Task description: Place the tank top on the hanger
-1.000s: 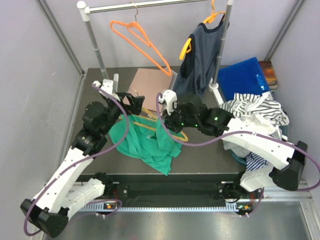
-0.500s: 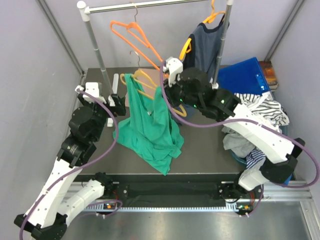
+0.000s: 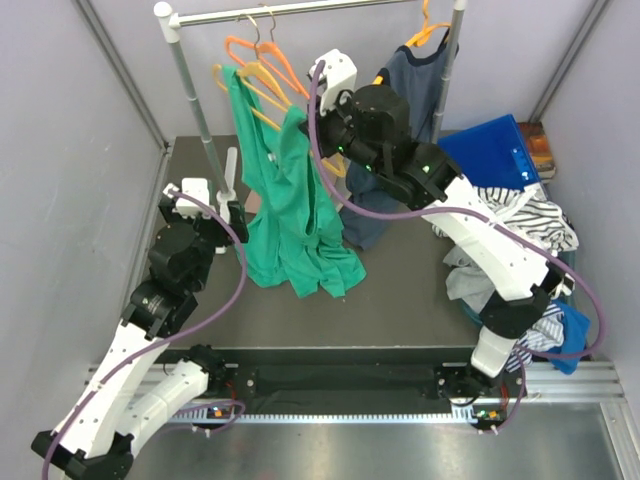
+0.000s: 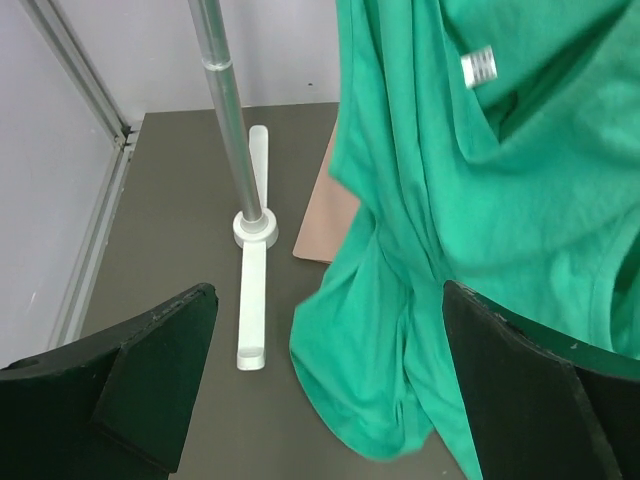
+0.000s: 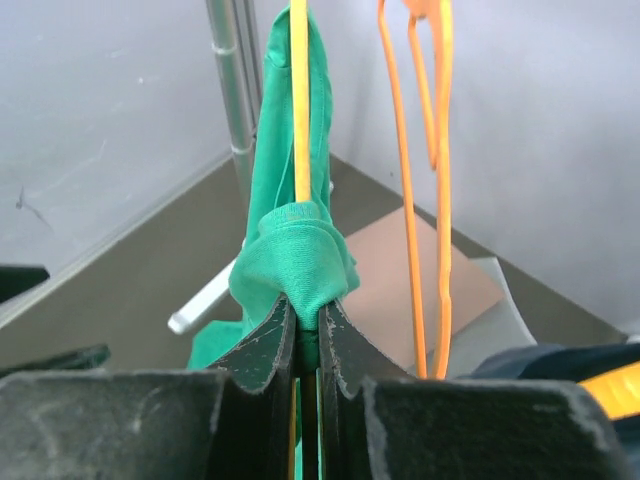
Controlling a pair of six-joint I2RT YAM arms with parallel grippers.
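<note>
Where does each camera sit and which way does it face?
Top external: above and behind, looking down on table and rack; both arms show.
Left wrist: on the left arm, facing the rack pole and tank top; open left claw shows.
Right wrist: on the raised right arm, facing along the hanger; right claw shut on tank top.
All three see the tank top.

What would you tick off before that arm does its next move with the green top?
1. Right gripper pinched shut on the hanger and the cloth bunched round it: ok.
2. Tank top draped on the hanger, hanging free below: ok.
3. Hanger's hook over the rail: cannot tell.
4. Left gripper open, holding nothing: ok.
5. Orange hanger beside ours, not caught in the grip: ok.
6. Hem lifted off the table: cannot tell.
</note>
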